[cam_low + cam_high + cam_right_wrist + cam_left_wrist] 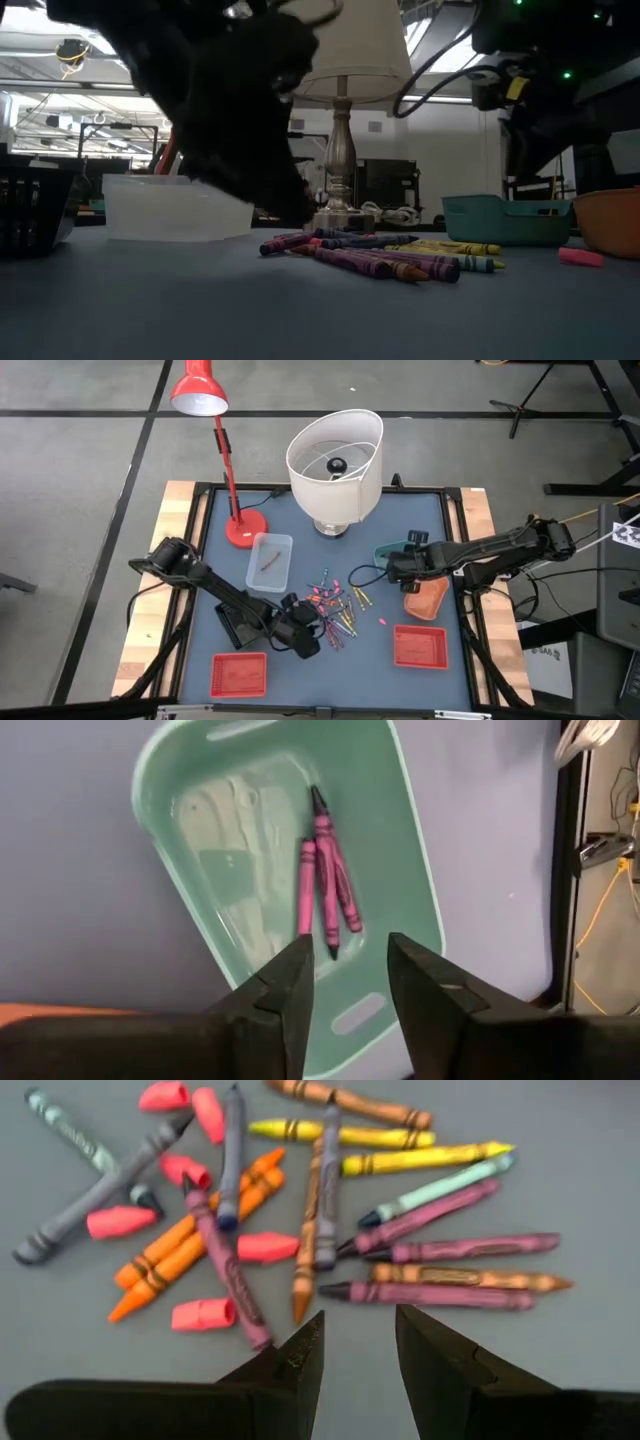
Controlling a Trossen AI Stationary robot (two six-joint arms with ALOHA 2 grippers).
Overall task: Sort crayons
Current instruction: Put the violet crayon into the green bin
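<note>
Crayons heaped mid-table toward front edge | left gripper spread, empty, above heap | right gripper parted over teal tray holding three magenta crayons | risk: crowded sticks, double pick.

Lampshade blocks far centre; bare mat between red trays.

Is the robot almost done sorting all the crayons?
Not yet. Three magenta crayons already lie in the teal tray, under the open, empty right gripper. The left gripper, open, hovers over the loose pile, which is still big.
</note>
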